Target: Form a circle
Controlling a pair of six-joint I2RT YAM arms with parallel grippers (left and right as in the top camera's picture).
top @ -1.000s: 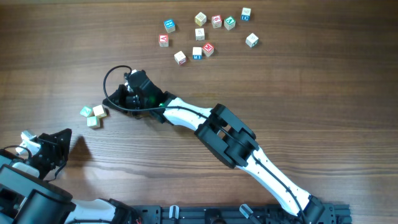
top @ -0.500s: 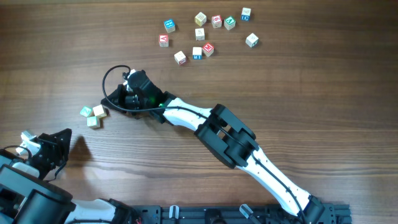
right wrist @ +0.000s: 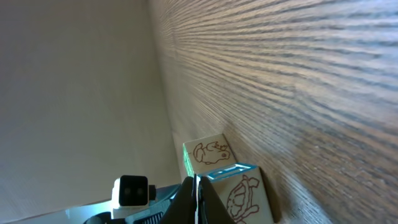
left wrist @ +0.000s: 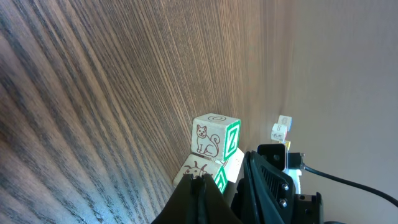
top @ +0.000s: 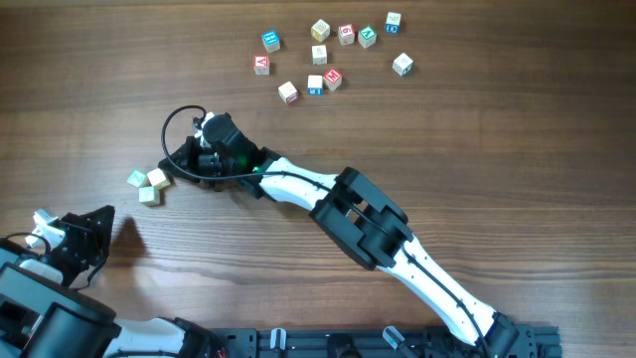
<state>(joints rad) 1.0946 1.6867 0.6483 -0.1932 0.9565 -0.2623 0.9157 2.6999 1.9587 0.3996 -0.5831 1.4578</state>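
Note:
No full circle shows, only a cluster of three small letter cubes [top: 149,184] at the table's left, one with a green face [top: 137,178]. My right gripper [top: 170,164] is shut, its tip just right of the cluster and beside the turtle cube [right wrist: 244,190] and the bird cube [right wrist: 209,152]. My left gripper [top: 106,212] is shut too, lower left of the cluster and apart from it. In the left wrist view its tip [left wrist: 200,182] points at the ladybird cube [left wrist: 198,169], with the cat cube [left wrist: 214,134] behind. Neither gripper holds anything.
A larger scatter of several letter cubes [top: 328,50] lies at the back centre. The right arm [top: 363,214] stretches diagonally across the table from the front right. The right gripper's black body [left wrist: 270,183] stands close behind the cluster.
My right gripper has crept slightly left toward the cluster. The three cubes and my left arm have not moved.

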